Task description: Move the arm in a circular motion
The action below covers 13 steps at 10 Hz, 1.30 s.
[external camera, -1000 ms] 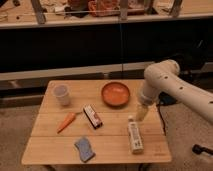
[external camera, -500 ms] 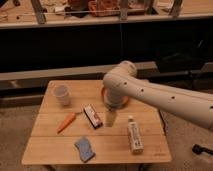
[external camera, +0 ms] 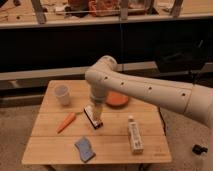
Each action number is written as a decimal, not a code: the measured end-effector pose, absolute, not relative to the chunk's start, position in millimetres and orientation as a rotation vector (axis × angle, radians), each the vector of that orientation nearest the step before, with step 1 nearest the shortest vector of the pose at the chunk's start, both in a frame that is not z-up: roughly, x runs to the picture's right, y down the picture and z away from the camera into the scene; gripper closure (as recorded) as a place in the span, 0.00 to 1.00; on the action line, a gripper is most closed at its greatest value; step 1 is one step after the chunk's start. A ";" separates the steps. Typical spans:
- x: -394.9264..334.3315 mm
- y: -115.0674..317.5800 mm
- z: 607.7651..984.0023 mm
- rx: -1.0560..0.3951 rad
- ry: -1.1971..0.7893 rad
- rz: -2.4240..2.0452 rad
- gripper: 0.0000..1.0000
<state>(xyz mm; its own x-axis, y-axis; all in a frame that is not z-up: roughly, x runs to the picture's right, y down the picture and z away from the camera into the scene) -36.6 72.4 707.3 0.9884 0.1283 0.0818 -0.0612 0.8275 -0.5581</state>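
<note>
The large white arm [external camera: 150, 92] reaches in from the right edge across the wooden table [external camera: 55, 145]. Its bulbous joint [external camera: 100, 72] sits over the table's middle, and a thick segment drops down from it. The narrow pale gripper [external camera: 96, 111] hangs at the tip, well above a dark snack bar [external camera: 93, 118] lying on the table.
On the table are a white cup [external camera: 62, 94] at the back left, an orange carrot [external camera: 66, 121], a blue sponge [external camera: 85, 149] at the front, a white tube [external camera: 134, 135] at the right and an orange bowl [external camera: 118, 99] partly behind the arm. A dark shelf stands behind.
The arm has swung left across the table, from over the right side by the white tube to over the middle. Its tip now hangs above the snack bar.
</note>
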 end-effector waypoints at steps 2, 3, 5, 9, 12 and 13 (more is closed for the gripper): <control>-17.6 59.9 717.2 -0.583 -0.117 0.102 0.20; 1.3 51.9 723.6 -0.580 -0.114 0.106 0.20; 56.0 37.9 736.3 -0.589 -0.101 0.125 0.20; 153.6 17.8 755.3 -0.605 -0.073 0.182 0.20; 208.9 19.9 754.9 -0.611 -0.060 0.225 0.20; 215.7 22.1 754.1 -0.613 -0.060 0.239 0.20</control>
